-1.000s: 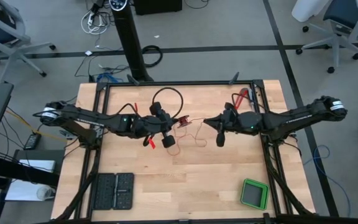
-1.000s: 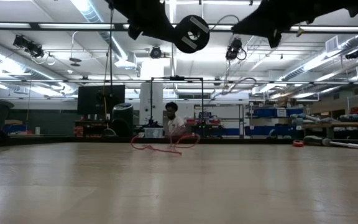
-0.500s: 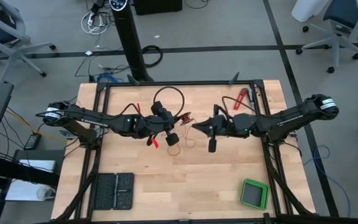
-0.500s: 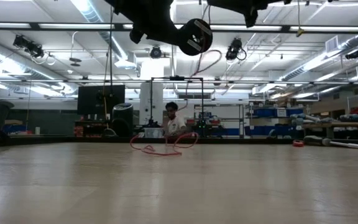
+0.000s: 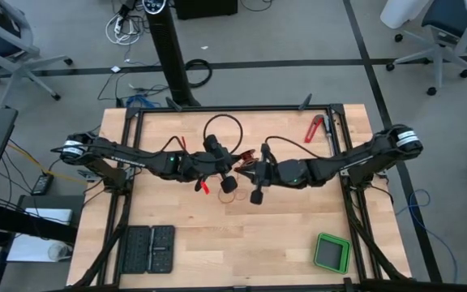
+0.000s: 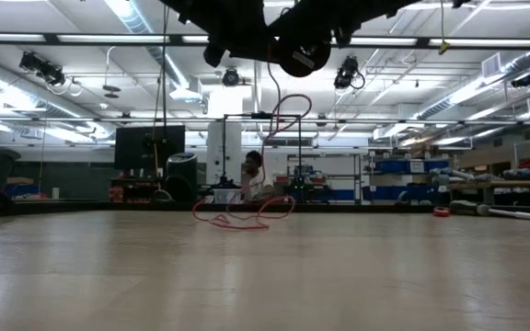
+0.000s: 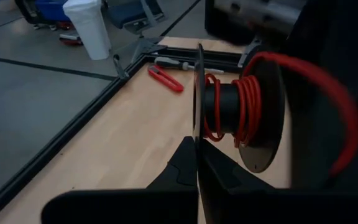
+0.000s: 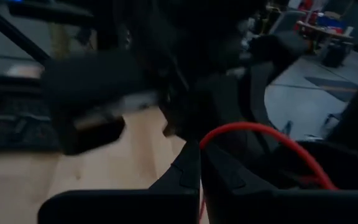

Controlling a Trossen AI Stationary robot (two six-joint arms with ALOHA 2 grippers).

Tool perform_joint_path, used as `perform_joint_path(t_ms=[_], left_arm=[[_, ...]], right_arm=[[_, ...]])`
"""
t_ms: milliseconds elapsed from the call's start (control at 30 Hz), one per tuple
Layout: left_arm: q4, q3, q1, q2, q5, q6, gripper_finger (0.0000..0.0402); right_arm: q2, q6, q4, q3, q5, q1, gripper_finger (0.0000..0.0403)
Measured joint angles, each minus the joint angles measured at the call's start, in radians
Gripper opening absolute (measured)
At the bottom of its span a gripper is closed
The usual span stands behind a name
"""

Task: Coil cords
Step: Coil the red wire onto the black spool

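We've got both arms meeting over the middle of the table (image 5: 298,235). Our left claw (image 7: 197,165) is clamped on the edge of a black spool (image 7: 229,109) with a few turns of red wire (image 7: 248,99) already on it, and the right claw (image 8: 199,163) is pinched on the same wire, feeding it in. The slack lies in loose loops on the wood (image 6: 242,213). Best bet, we think: keep light tension, guide each turn beside the last, and don't let that slack snag.
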Motion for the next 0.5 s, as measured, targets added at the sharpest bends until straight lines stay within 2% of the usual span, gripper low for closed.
perform_joint_path(t_ms=[333,500], left_arm=[[0.077,0.000,-0.001,0.000,0.005,-0.064,0.0001],[0.081,0.000,-0.002,-0.002,0.028,-0.077,0.0001]], right_arm=[[0.019,-0.045,-0.042,0.002,0.136,0.012,0.0003],[0.018,-0.073,-0.082,0.002,0.144,0.043,0.0029]])
